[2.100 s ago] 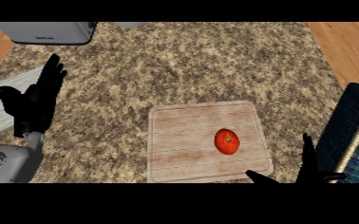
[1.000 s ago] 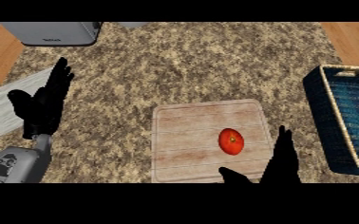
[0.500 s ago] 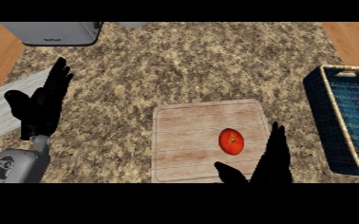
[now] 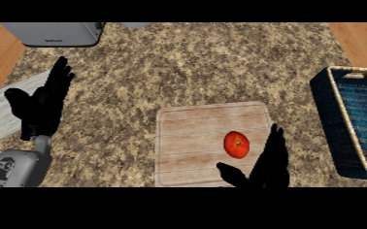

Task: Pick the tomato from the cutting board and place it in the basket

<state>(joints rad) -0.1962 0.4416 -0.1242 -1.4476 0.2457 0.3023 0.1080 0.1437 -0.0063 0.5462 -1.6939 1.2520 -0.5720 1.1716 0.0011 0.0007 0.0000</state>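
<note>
The tomato (image 4: 237,144) sits right of centre on the cutting board (image 4: 193,140), long axis seemingly up-frame. The right robot hand (image 4: 267,167), fingers straight and open, stands just lower right of it, far nearer than the left robot hand (image 4: 41,104), resting open at far left

We have a single head view, looking steeply down on the counter (image 4: 215,63) from above. Our forearms enter from the lower edge of the frame. The cutting board (image 4: 193,145) sits low and centre, close to us; the basket (image 4: 337,121) is cut off at the right edge.
</note>
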